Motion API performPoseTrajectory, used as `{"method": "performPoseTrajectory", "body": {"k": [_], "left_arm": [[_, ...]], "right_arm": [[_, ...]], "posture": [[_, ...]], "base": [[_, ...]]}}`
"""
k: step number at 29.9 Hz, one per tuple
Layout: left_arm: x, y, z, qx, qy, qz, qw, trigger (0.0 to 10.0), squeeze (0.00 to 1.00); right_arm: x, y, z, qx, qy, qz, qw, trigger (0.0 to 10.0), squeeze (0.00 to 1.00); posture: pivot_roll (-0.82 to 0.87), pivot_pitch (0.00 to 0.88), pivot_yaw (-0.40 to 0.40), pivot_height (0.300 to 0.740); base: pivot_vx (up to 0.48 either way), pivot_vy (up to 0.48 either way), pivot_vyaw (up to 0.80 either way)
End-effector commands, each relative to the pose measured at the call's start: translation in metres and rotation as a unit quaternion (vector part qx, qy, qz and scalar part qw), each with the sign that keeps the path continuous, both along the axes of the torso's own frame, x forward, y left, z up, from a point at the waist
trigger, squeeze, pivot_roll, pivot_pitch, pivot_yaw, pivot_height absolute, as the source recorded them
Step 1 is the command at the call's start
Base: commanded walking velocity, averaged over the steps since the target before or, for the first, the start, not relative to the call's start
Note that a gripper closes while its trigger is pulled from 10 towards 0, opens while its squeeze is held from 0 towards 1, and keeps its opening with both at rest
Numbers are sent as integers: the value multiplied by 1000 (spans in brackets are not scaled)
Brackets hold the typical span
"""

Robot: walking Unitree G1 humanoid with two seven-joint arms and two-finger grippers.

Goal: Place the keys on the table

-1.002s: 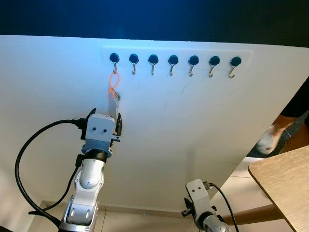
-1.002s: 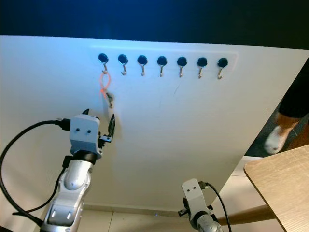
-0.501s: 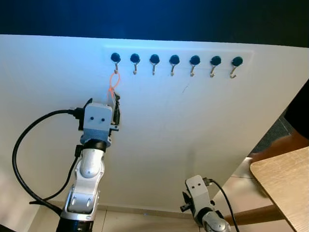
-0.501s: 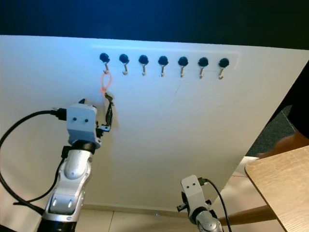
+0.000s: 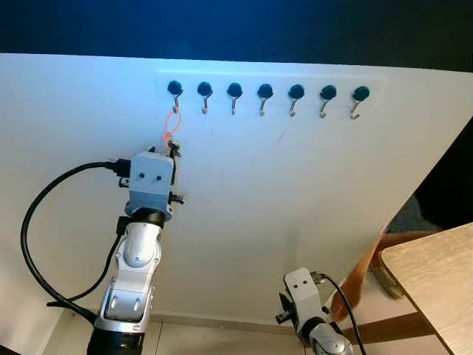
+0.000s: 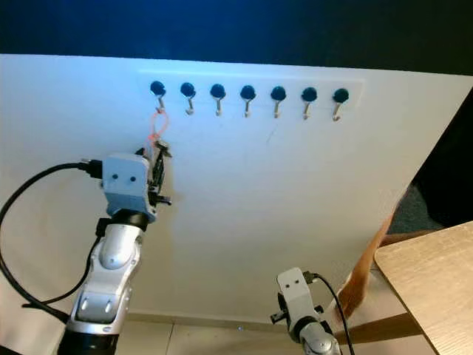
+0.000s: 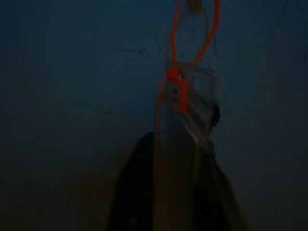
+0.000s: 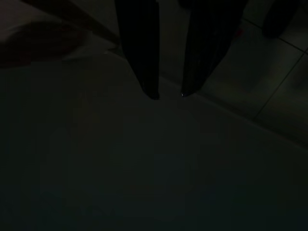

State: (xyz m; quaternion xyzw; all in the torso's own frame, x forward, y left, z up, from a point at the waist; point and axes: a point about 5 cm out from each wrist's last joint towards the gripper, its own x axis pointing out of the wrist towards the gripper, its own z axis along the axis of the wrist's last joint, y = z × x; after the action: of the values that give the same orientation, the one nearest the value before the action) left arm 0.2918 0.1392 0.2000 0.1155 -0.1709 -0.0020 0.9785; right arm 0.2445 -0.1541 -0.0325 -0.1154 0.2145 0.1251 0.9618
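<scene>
White wall (image 5: pixel 295 192) with a hook row (image 5: pixel 266 92): the keys (image 7: pixel 185 113) hang by an orange loop (image 5: pixel 172 127) from the leftmost hook (image 5: pixel 175 90), gripped by the left hand (image 5: pixel 174 164), which should lift them clear before crossing to the table (image 5: pixel 440 285) at right; the right hand (image 8: pixel 167 94), narrowly parted, hangs idle.

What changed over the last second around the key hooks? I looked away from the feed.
The left gripper rose along the wall toward the leftmost hook, so the orange loop above it looks shorter and the keys sit at its fingers. A person's foot at the right edge gave way to a bare leg beside the table. The loop stays hooked, and the right gripper stays low.
</scene>
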Motion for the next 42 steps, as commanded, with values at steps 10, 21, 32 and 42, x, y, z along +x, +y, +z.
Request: {"method": "performPoseTrajectory", "body": {"k": [10, 21, 32, 42], "left_arm": [[2, 5, 9, 17, -1, -5, 1000, 0, 0], [-3, 2, 19, 30, -19, -31, 999, 0, 0], [-14, -11, 45, 30, -101, -75, 992, 0, 0], [-14, -6, 61, 24, -136, -64, 988, 0, 0]], "right_arm": [[1, 0, 2, 4, -10, -6, 1000, 10000, 0], [-3, -4, 0, 0, -7, -9, 1000, 10000, 0], [-3, -2, -1, 0, -8, -10, 1000, 10000, 0], [-2, -2, 0, 0, -9, -9, 1000, 10000, 0]], "posture": [[33, 60, 8, 740], [25, 47, 11, 740], [27, 45, 9, 740], [31, 47, 6, 740]], "base": [[0, 0, 0], [0, 0, 0], [0, 0, 0], [0, 0, 0]]}}
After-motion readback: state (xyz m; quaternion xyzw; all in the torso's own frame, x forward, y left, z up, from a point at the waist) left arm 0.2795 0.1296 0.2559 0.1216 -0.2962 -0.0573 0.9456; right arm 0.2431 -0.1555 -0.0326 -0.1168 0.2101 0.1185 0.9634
